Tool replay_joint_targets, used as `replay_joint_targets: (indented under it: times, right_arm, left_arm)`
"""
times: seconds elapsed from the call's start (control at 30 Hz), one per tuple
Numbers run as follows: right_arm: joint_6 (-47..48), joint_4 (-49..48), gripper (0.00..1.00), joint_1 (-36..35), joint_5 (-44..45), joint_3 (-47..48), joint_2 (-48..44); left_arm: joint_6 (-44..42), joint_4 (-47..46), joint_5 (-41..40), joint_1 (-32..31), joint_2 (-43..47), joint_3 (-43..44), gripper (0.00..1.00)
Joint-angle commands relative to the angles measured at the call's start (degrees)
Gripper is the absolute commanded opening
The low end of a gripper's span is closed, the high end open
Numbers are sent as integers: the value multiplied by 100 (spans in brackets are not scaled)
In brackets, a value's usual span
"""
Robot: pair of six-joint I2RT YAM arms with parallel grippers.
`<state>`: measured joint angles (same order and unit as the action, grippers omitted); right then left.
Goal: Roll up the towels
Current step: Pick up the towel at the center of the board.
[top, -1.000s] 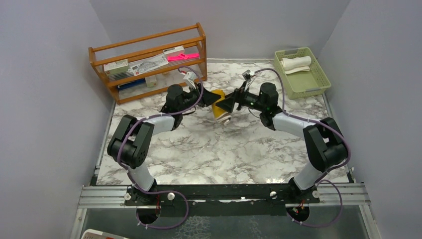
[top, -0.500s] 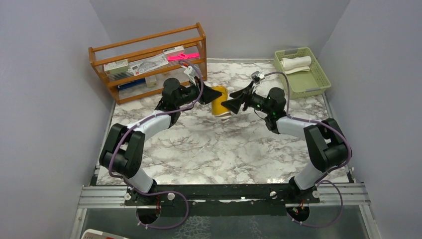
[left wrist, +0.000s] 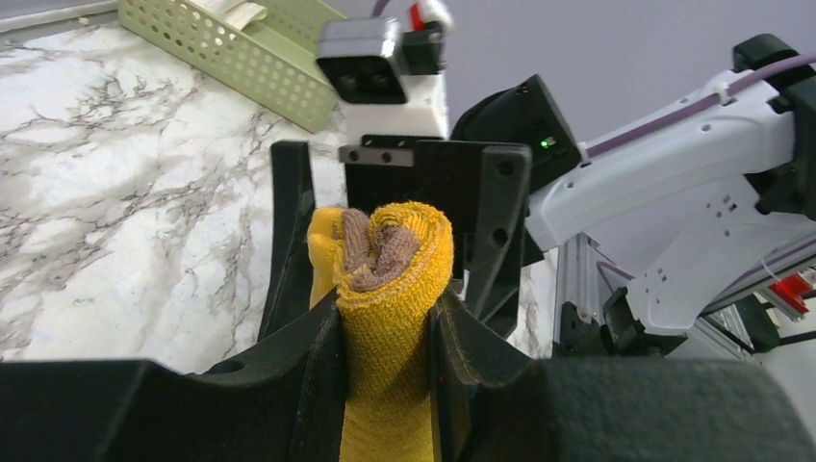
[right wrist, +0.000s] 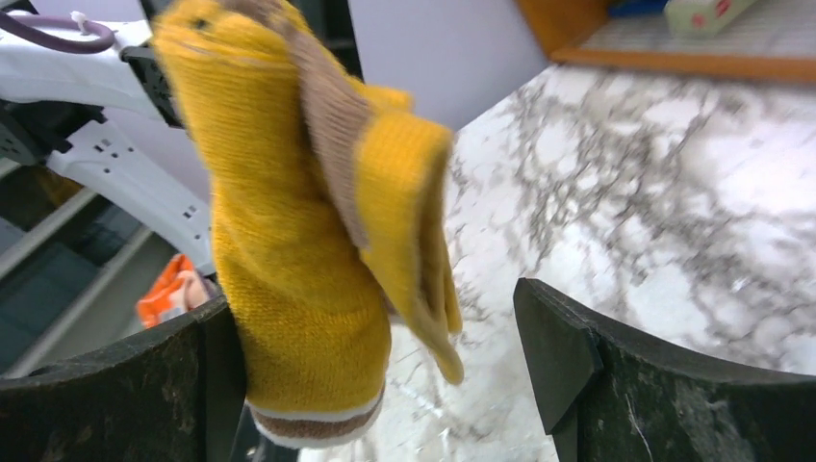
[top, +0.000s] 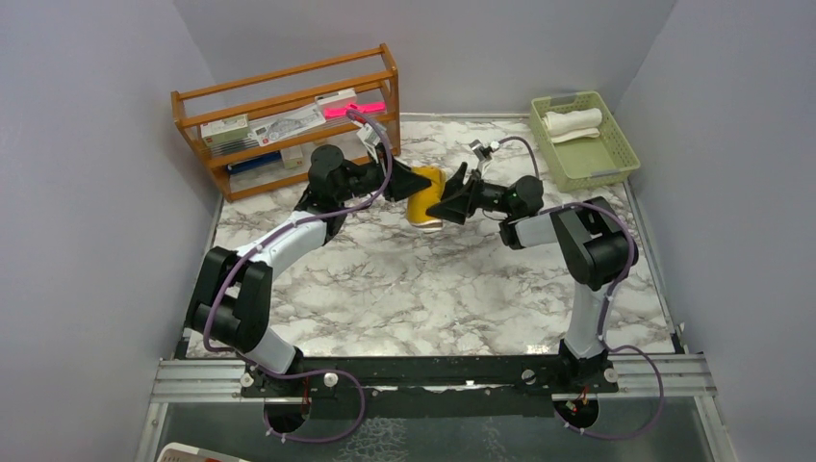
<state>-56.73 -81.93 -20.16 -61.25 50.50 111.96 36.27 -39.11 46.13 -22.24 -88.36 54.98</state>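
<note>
Left wrist camera is showing me the left gripper (left wrist: 387, 313) clamping its fingers onto the mustard-yellow towel (left wrist: 385, 255), which is bunched into a tight roll with its brown-striped end spiralled at the top. On the right wrist camera the right gripper (right wrist: 380, 318) is standing with its fingers spread wide, the roll hanging between them and against one finger only, so it is gripping nothing. From above, I am seeing both arms meeting over the middle of the marble-patterned table (top: 404, 289), with the roll carried in the air between them. I am judging that the rolling of this towel is about done and that I am now in the carrying or hand-over step. The next move is calling for either closing the right fingers on the roll before the left lets go, or swinging it toward the far right corner without letting the coil loosen. Beyond, the cream-white towel (top: 574, 121) is lying rolled in the green basket (top: 589, 179). A wooden rack (top: 392, 87) is standing at the far left, and plain grey walls (top: 96, 144) are closing the space in.
</note>
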Motion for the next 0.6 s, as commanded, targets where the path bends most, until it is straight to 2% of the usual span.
replay_joint_targets:
  times: [0.0, 0.23, 0.37, 0.57]
  right_arm:
    - [-1018, -1861, 100, 24, -565, 106, 298]
    - [-1087, -1964, 100, -4, -645, 166, 135]
    - [-684, -1461, 100, -80, -632, 132, -127]
    - [132, -241, 85, -181, -583, 142, -560]
  left_arm:
    - [38, -212, 334, 31, 307, 332, 0]
    - [32, -215, 268, 23, 204, 334, 0]
    - [7, -211, 153, 22, 157, 283, 0]
    - [-141, -81, -90, 20, 173, 181, 0]
